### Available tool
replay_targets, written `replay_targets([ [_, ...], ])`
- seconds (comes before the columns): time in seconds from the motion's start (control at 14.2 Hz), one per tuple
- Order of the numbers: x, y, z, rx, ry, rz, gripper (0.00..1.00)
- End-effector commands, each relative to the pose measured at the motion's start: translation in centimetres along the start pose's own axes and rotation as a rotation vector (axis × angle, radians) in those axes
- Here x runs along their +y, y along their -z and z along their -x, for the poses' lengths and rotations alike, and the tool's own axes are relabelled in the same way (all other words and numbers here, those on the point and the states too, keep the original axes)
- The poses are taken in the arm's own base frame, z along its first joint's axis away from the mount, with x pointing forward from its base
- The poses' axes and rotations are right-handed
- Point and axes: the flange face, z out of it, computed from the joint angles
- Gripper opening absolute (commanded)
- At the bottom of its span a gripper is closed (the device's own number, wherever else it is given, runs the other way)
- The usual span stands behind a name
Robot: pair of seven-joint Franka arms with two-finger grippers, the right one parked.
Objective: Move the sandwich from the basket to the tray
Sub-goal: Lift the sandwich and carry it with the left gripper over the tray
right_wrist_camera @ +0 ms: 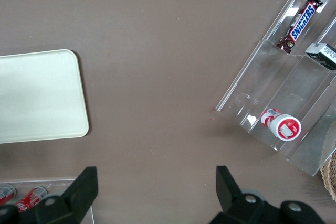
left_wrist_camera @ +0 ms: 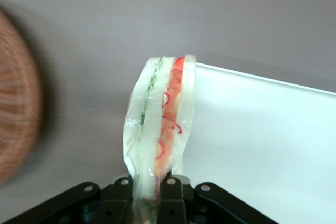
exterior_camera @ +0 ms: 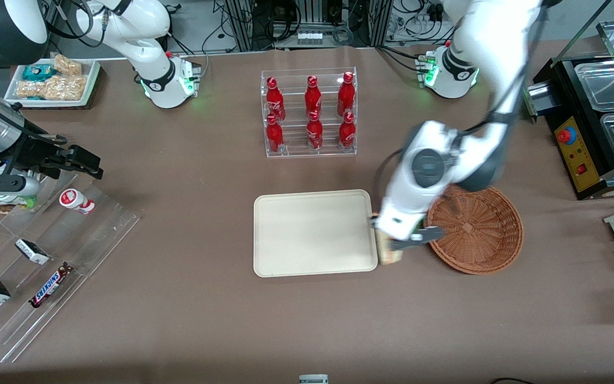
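From the front, the gripper (exterior_camera: 398,246) hangs between the empty basket (exterior_camera: 476,230) and the tray (exterior_camera: 312,232), just at the tray's edge, with the sandwich (exterior_camera: 389,257) peeking out beneath it. The wrist camera shows the fingers (left_wrist_camera: 169,192) clamped on the sandwich's (left_wrist_camera: 160,124) wrapped end, the wedge dangling over bare table beside the tray (left_wrist_camera: 262,145). It looks light, soft and slippery in its film; a gentle pinch near the sealed edge seems wisest.
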Motion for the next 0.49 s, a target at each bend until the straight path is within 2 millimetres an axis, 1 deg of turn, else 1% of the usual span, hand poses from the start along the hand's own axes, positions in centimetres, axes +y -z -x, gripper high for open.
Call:
replay_targets([
  [0.0,6.0,-1.7,2.3,0.061,-0.017,0.008,0.02],
  [0.14,8.6,-3.6,5.2,0.097,-0.025,0.000,0.02],
  [0.21,9.5,-4.4,6.3,0.110,-0.041,0.002,0.02],
  [0.35,10.1,-5.9,7.2,0.107,-0.059,-0.002,0.02],
  [0.42,10.3,-6.4,7.6,0.104,-0.066,-0.004,0.03],
])
